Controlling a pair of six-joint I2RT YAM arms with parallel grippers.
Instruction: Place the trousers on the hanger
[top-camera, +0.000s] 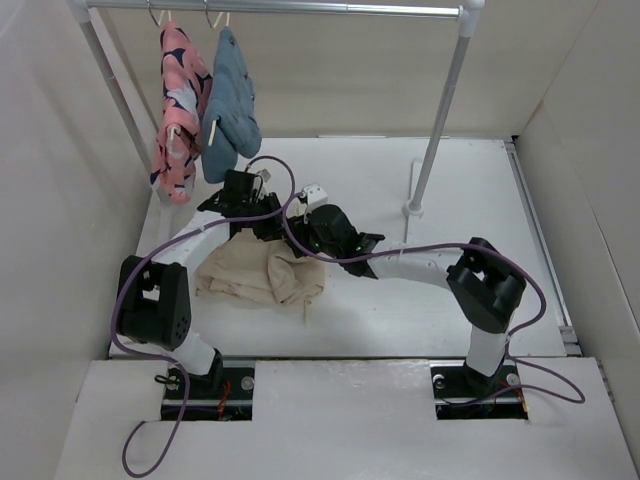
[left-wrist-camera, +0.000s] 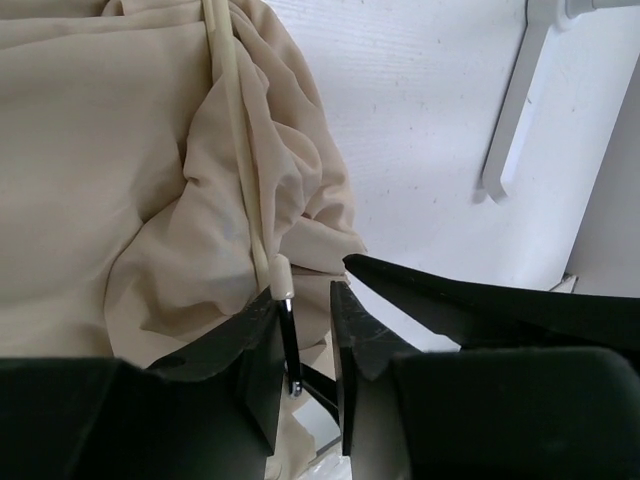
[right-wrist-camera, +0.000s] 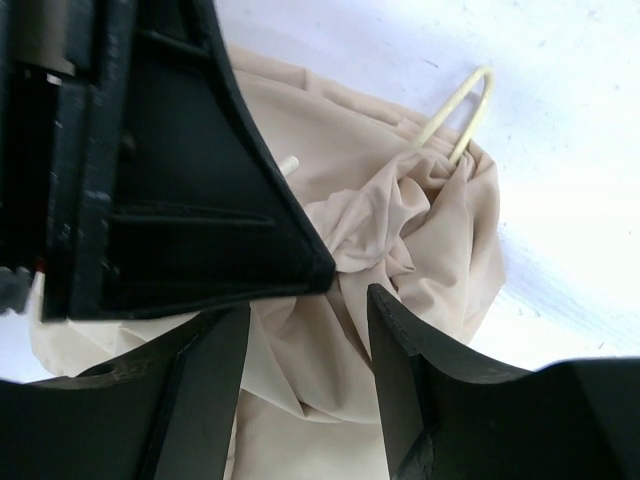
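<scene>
The beige trousers (top-camera: 262, 276) lie crumpled on the white table, also in the left wrist view (left-wrist-camera: 110, 170) and the right wrist view (right-wrist-camera: 400, 240). The cream hanger (left-wrist-camera: 240, 160) lies across the cloth; its looped end sticks out at the trousers' near edge. My left gripper (top-camera: 252, 212) (left-wrist-camera: 307, 295) has its jaws a narrow gap apart, with the hanger's dark bare end rod (left-wrist-camera: 289, 340) between them, against the left finger. My right gripper (top-camera: 300, 236) (right-wrist-camera: 308, 320) is open just above the cloth, beside the left gripper's black body (right-wrist-camera: 150, 170).
A grey rail (top-camera: 300, 8) at the back carries a pink patterned garment (top-camera: 180, 100) and a blue denim garment (top-camera: 230, 95) on hangers. The rail's right post (top-camera: 440, 120) stands on a foot (top-camera: 413, 210) (left-wrist-camera: 510, 120). Walls close in both sides.
</scene>
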